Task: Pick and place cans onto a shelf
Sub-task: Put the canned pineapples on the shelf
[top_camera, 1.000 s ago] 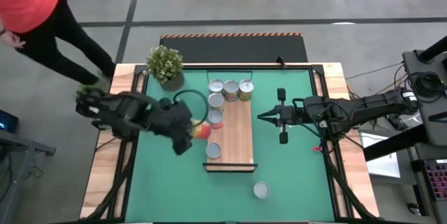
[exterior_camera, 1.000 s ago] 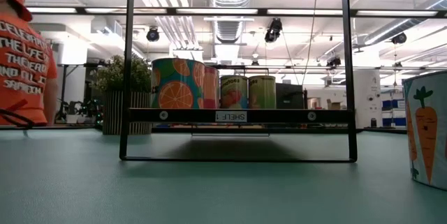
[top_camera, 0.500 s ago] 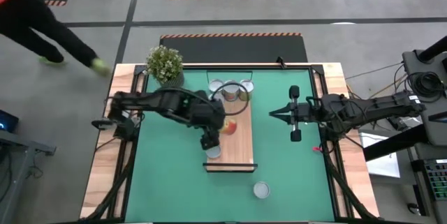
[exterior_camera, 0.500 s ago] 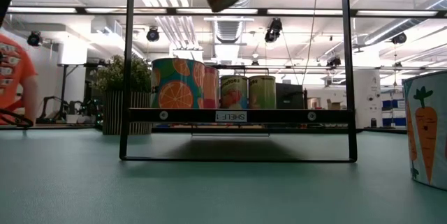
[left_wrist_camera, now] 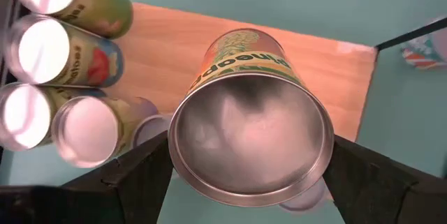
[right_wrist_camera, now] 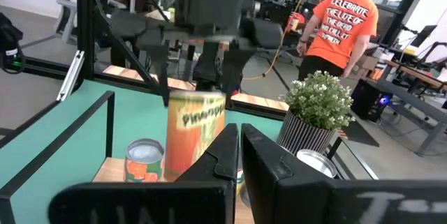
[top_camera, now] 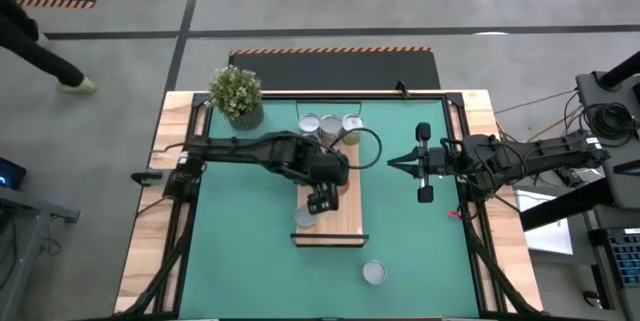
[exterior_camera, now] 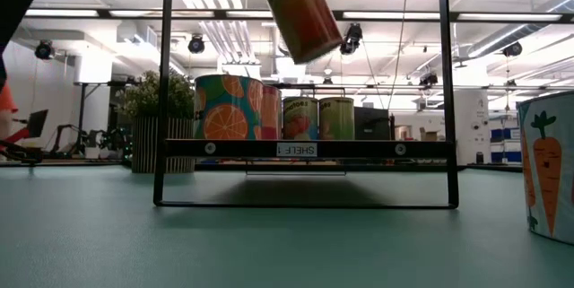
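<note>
The left pincer [left_wrist_camera: 248, 182] pinches an orange-labelled cylindrical tin can [left_wrist_camera: 248, 123] between its dark fingers, held in the air above the long light-wood shelf [top_camera: 345, 216]. The right pincer [top_camera: 392, 164], pressed together, hangs beside the shelf over the green tabletop [top_camera: 240, 251].

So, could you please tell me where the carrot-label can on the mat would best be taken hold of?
Probably around the round side wall of the carrot can, coming straight down from above. It stands upright, lid up, alone on the green mat in front of the shelf, with free space all round, so fingers could close across its width. The low view shows straight vertical sides.
</note>
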{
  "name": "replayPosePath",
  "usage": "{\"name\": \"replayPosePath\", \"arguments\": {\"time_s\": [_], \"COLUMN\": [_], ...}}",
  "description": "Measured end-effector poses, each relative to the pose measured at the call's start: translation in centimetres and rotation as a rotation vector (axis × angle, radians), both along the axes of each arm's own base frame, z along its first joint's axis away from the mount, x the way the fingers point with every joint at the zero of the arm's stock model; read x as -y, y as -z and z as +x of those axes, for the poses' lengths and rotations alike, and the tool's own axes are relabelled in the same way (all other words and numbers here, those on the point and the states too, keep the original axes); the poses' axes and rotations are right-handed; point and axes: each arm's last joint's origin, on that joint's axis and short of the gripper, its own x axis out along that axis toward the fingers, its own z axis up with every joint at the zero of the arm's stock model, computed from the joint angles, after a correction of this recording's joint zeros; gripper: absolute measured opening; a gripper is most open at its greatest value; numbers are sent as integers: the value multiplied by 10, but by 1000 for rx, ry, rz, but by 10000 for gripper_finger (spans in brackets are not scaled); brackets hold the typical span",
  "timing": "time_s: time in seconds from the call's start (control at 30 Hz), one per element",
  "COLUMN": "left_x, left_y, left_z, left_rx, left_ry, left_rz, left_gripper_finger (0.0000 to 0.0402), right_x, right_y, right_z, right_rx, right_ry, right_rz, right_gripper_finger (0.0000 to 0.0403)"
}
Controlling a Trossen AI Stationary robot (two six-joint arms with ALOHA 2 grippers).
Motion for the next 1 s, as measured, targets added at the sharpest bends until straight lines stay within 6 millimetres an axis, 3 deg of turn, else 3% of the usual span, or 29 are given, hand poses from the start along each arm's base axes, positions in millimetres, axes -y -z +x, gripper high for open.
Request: {"name": "replayPosePath", "arguments": {"time_s": [0.33,0.6,1.0], "left_x": [-4,-8,-8], "left_y": [45,69,73], "left_z": [29,42,48], "left_rx": [-112,-163,-134], "left_ry": [19,-3,8], "left_rz": [20,22,23], "left_gripper_finger": [309,309,317], "right_x": [0,0,0], "right_y": [0,0,1], "right_z": [0,0,0], "right_rx": [-2,-3,-6], "right_ry": [0,0,0], "right_rz": [3,3,3], "right_gripper_finger": [9,9,9]}}
